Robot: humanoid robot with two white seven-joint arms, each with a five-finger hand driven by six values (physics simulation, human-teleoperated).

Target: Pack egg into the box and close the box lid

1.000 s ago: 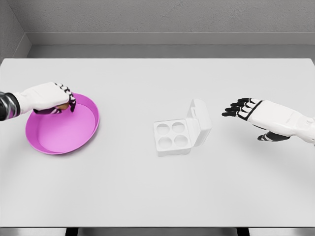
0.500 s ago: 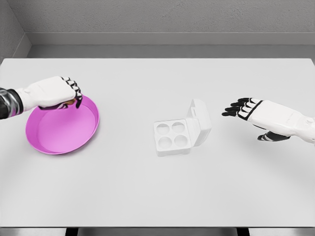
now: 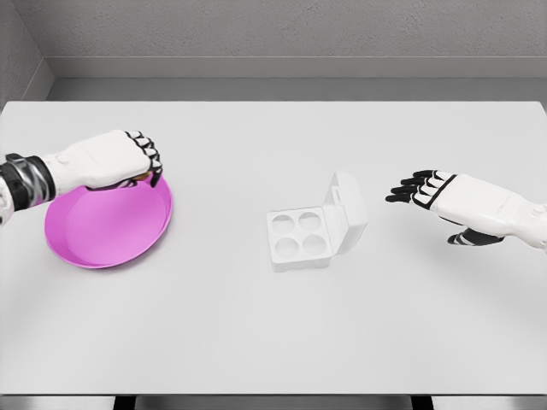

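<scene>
1. Right then, a white box sat near the middle of a big white table.
2. Its lid stood open, tipped up on the side of the box away from the pink plate.
3. Inside the box were four round cups, and all four looked bare.
4. A pink plate lay well off to the left of the box, flat on the table.
5. The left hand was over the far edge of the pink plate, on the side nearer the box.
6. Its fingers were curled tight into a fist, pressed close together.
7. A tiny bit of tan showed under that fist, so the egg seemed to be held inside it, but most of it was hidden.
8. The fist was up off the plate and still well apart from the box.
9. The right hand was on the other side of the box, near the open lid but not touching it.
10. Its dark fingertips were stretched out and a little spread, pointing at the box, and they held nothing.
</scene>
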